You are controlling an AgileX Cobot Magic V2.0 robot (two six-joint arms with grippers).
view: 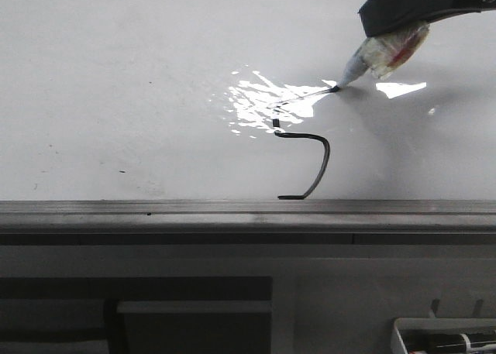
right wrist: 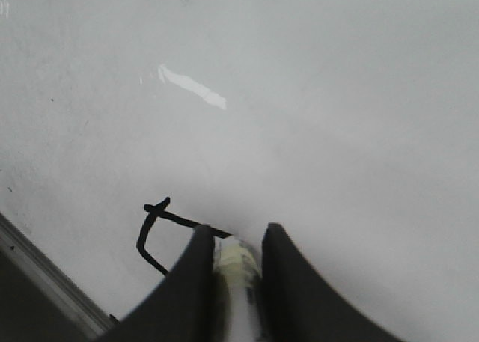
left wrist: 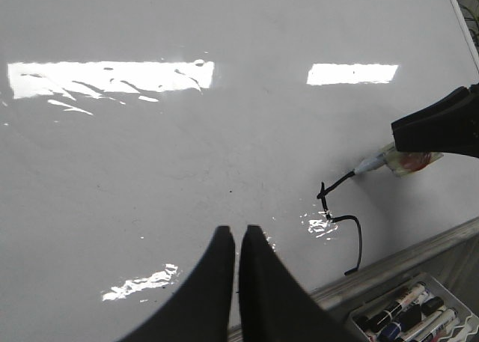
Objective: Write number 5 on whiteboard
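Note:
The whiteboard (view: 116, 75) stands upright, glossy, with a glare patch. The number 5 (view: 324, 152) is a thin black line: short tick, bar, hooked curve and foot near the grey edge rail (view: 232, 211). My right gripper (view: 387, 17) is shut on a marker (view: 380, 53). The marker's tip touches the board at the far end of the 5's top bar. In the right wrist view the gripper (right wrist: 238, 230) clamps the marker (right wrist: 238, 263) beside the 5 (right wrist: 148, 233). My left gripper (left wrist: 236, 230) is shut and empty in front of bare board (left wrist: 150, 170), left of the 5 (left wrist: 358, 233).
A white tray (left wrist: 449, 288) with several markers sits off the board's lower right corner, also in the front view (view: 399, 335). The rail (left wrist: 419, 256) bounds the bottom edge. Tiny black specks dot the board.

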